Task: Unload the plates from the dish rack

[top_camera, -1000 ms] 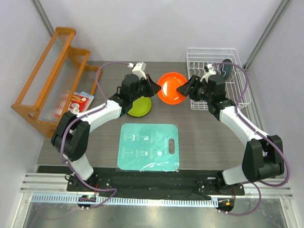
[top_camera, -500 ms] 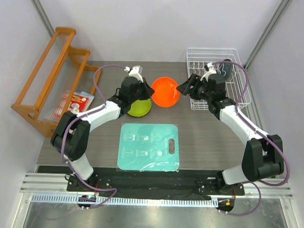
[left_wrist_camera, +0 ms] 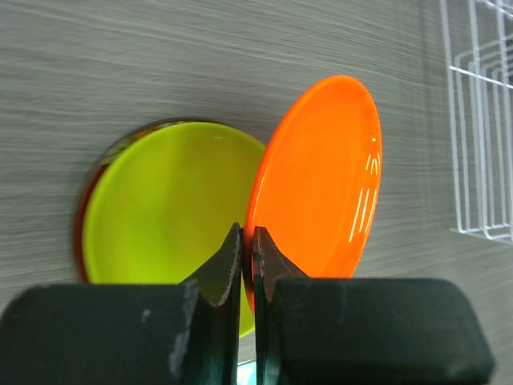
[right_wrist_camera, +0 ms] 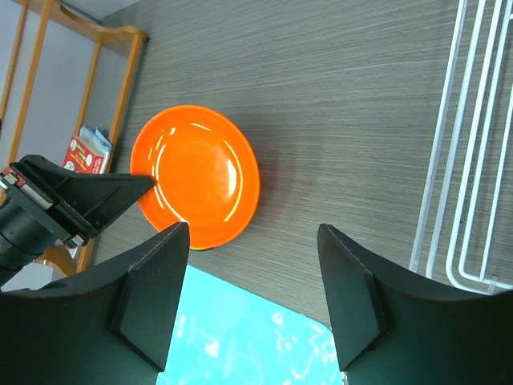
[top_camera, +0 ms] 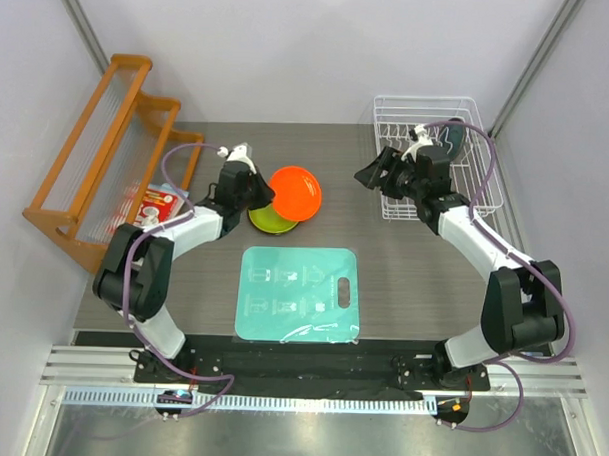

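My left gripper is shut on the rim of the orange plate and holds it tilted on edge above the lime green plate. That green plate lies on the table on top of a dark red plate, of which only a rim shows. The right gripper is open and empty, just left of the white dish rack. A blue-teal plate stands in the rack behind the right wrist.
A teal mat lies at the near centre of the table. An orange wooden rack stands at the far left, with a red and white packet beside it.
The left arm has carried the orange plate leftward from the gap between the arms to above the green plate. The right gripper has opened wider and stays by the rack.
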`<state>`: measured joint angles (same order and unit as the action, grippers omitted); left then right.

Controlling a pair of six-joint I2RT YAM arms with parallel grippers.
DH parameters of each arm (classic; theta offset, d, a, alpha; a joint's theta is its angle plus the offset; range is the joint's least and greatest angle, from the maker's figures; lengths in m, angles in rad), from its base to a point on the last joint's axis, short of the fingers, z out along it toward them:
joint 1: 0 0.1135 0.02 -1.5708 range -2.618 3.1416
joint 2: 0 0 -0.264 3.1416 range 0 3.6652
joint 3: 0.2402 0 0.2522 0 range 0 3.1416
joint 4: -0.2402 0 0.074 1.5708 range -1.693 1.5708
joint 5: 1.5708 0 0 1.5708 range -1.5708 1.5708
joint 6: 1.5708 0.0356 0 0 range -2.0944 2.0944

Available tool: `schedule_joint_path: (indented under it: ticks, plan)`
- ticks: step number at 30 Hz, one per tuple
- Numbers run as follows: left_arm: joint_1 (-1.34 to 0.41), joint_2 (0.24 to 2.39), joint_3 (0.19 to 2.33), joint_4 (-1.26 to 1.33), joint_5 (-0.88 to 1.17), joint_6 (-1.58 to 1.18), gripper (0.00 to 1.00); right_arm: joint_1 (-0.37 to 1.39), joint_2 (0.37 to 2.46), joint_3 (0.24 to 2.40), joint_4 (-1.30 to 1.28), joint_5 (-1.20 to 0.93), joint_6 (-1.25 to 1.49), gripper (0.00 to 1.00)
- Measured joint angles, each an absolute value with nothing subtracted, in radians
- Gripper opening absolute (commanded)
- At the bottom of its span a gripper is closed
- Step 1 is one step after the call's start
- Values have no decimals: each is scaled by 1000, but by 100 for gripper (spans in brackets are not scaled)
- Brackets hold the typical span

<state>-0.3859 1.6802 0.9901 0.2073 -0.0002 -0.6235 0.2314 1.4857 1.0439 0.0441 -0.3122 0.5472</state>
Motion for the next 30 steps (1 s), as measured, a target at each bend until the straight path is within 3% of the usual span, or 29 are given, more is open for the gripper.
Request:
schedule_joint_path:
  ticks: [11, 17, 25, 29, 30]
  plan:
    - [-305, 1633, 920, 179, -26, -624, 0, 165, 1513, 1076, 12, -309, 511, 71]
    - [-303, 1633, 917, 159, -26, -624, 0, 76, 1564, 1207, -97, -244, 433, 72]
    - [-303, 1637, 912, 139, -36, -622, 31, 13, 1713, 1438, -221, -105, 332, 73]
    - [-303, 1639, 912, 128, -49, -614, 60, -15, 1813, 1542, -265, -17, 288, 73]
    - [-303, 1639, 912, 123, -52, -617, 62, -19, 1838, 1563, -274, 7, 277, 73]
